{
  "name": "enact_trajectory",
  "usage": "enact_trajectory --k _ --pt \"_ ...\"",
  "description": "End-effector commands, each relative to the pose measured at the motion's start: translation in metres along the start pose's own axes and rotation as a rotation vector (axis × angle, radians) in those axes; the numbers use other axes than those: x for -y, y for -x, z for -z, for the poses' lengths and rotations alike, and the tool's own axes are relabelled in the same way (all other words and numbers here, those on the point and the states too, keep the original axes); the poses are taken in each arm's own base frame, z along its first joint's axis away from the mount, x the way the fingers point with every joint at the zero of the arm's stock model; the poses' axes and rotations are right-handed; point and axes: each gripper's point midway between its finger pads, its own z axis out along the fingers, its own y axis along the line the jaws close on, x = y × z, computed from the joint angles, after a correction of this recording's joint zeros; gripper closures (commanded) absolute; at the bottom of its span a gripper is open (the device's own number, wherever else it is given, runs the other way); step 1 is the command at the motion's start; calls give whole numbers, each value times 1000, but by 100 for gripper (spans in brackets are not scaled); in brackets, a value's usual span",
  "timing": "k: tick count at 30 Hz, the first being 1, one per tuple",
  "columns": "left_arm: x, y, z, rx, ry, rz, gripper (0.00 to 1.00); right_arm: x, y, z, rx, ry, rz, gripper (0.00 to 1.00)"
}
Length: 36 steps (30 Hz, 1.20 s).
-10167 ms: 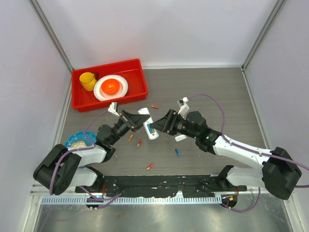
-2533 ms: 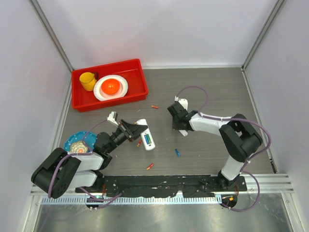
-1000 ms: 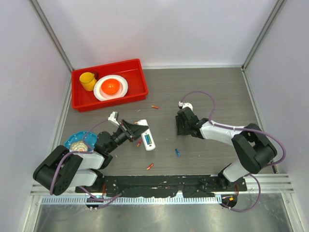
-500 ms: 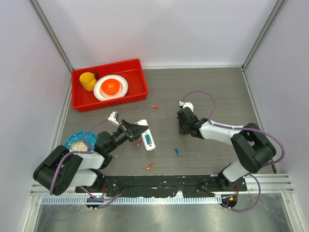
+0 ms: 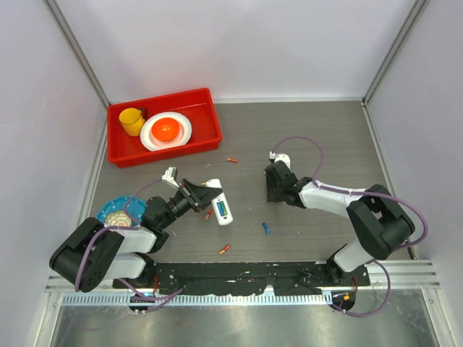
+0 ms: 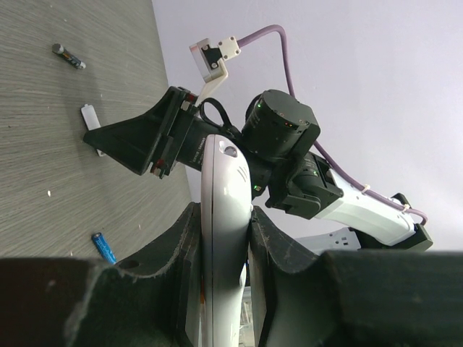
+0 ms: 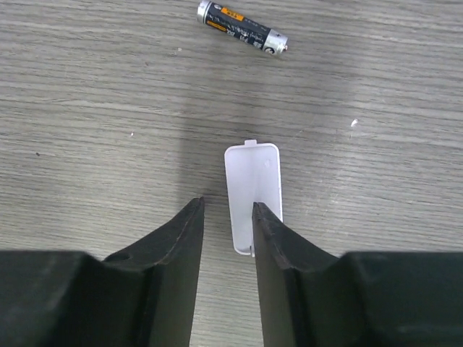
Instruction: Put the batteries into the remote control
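The left gripper [image 6: 226, 217] still clamps the remote [image 5: 223, 204]. At its 3 o'clock the right gripper [image 7: 226, 206], narrowly parted, has come down low, cover [image 7: 253, 191] just beside it, a battery [image 7: 242, 27] at 12.

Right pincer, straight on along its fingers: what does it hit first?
Likely the white battery cover, which lies flat just past the fingertips of the right pincer. The dark battery lies farther on. Depth is unclear, so it may touch the table first.
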Motion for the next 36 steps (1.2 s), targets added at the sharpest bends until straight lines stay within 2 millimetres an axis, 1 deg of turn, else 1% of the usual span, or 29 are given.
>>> enact_trajectory --k 1,7,13,19,36 --pt "63 7 3 26 -249 -83 100 2 1 8 10 0 -8 56" --pt "62 6 2 23 -246 -82 100 -4 13 14 42 20 -17 50" --pt "62 6 3 26 -245 -81 100 2 20 17 62 -11 -4 46" --pt "60 6 3 25 -242 -80 100 8 15 14 51 -40 8 44" --pt "60 6 4 26 -243 -80 100 3 6 6 20 -17 17 44"
